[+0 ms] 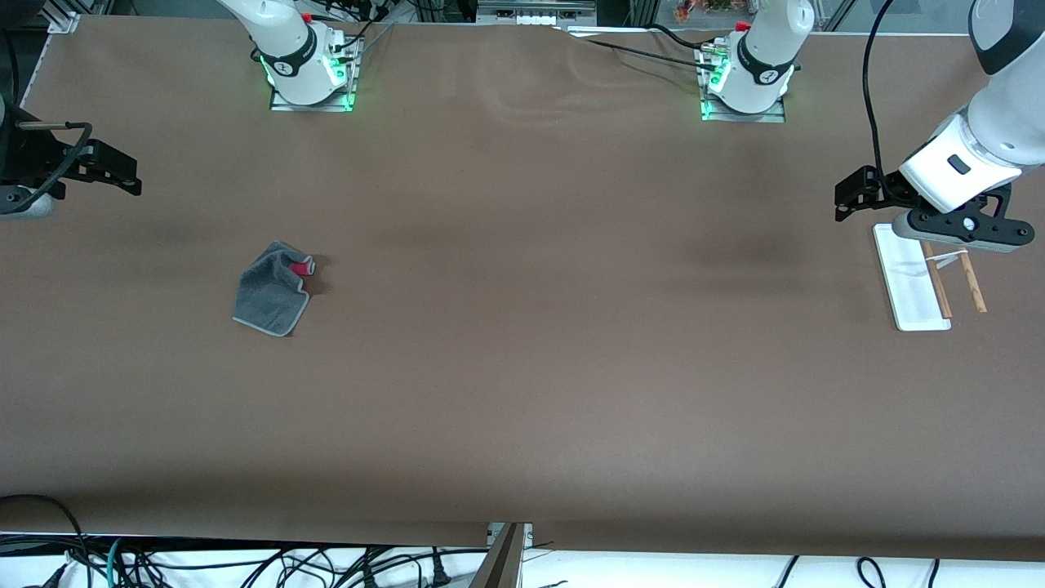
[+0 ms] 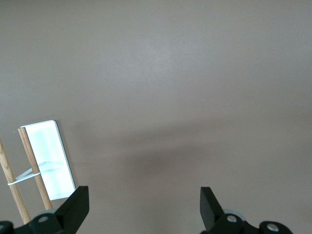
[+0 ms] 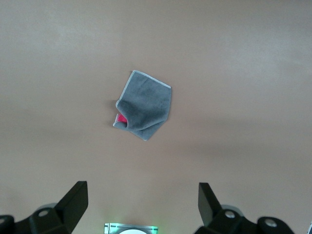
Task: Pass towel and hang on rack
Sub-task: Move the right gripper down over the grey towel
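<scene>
The grey towel (image 1: 273,290) lies crumpled on the table toward the right arm's end, with a bit of its pink-red reverse showing at one folded corner. The right wrist view shows the towel (image 3: 146,105) well apart from my right gripper (image 3: 142,191), which is open and empty. That right gripper (image 1: 122,173) hangs in the air at the table's end. The rack (image 1: 910,282), a white base with two thin wooden rods (image 1: 973,282), stands at the left arm's end. My left gripper (image 1: 845,200) hovers beside it, open and empty. In the left wrist view the rack (image 2: 48,158) sits beside the left gripper (image 2: 144,195).
Both arm bases (image 1: 306,69) (image 1: 747,77) stand with green lights along the table edge farthest from the front camera. Cables (image 1: 245,563) hang below the nearest edge. Bare brown table (image 1: 531,327) stretches between towel and rack.
</scene>
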